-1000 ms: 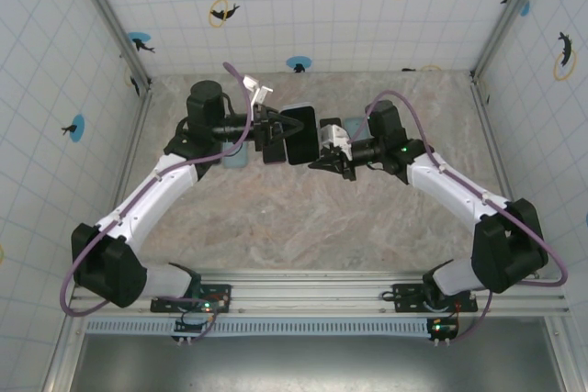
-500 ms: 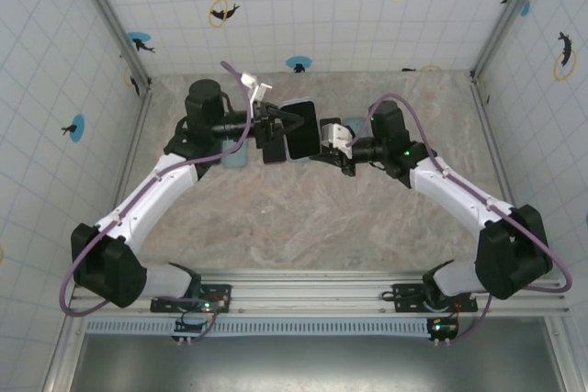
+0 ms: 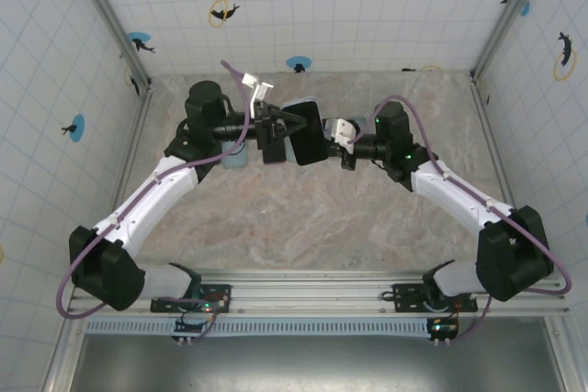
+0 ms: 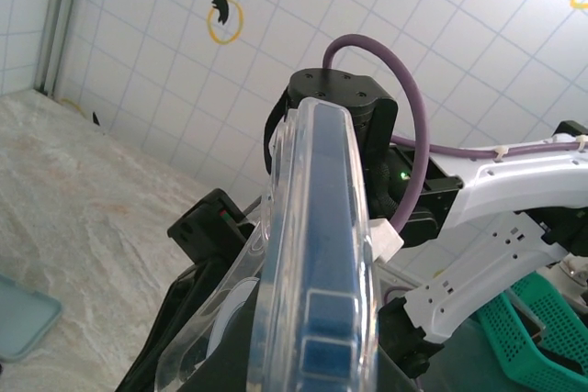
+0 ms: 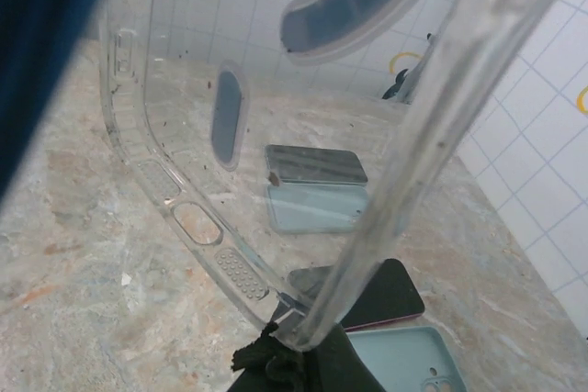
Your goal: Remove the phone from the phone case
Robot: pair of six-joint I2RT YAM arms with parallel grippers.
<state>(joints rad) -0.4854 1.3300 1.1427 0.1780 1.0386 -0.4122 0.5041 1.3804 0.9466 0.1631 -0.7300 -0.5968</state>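
Aloft, arms reaching inward, left end effector [image 3: 285, 127] pinching phone [image 3: 308, 135], right end effector [image 3: 333, 136] pinching case [image 5: 175, 181].

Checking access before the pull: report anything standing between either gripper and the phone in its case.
Nothing visible does. The left gripper is shut on the cased dark blue phone, the right gripper on the clear plastic case at its rim.

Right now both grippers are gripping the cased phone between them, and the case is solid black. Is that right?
Not quite. The case is clear, not solid black: in the right wrist view the table shows through it. The rest holds: the left gripper and right gripper both grip the cased phone between them.
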